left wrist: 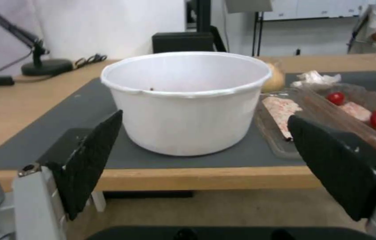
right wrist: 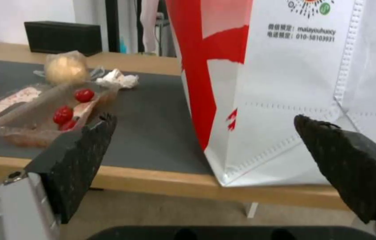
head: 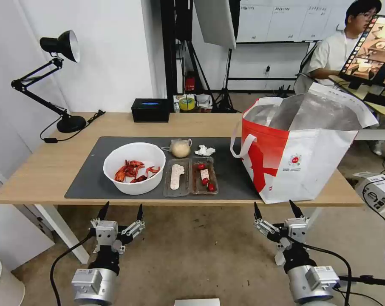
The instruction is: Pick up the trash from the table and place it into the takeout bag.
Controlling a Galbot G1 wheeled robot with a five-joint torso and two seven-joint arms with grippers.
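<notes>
Head view opens on the trash gathered on the dark mat (head: 90,170), our landmark: white bowl (head: 134,168) of red crayfish shells toward its left end, clear hinged tray (head: 191,176) just beside it at centre, knotted bag (head: 180,148) and crumpled tissue (head: 204,150) at the mat's far edge behind the tray. Takeout bag (head: 298,161) stands on the mat's right end, mouth gaping, foil lining showing, ready to receive. Nothing's lifted yet! Left hand (head: 120,211) is held in front of the table (head: 43,170) edge, facing the bowl, fingers spread wide; right hand (head: 276,210) waits in front of the bag, equally wide, both empty.
</notes>
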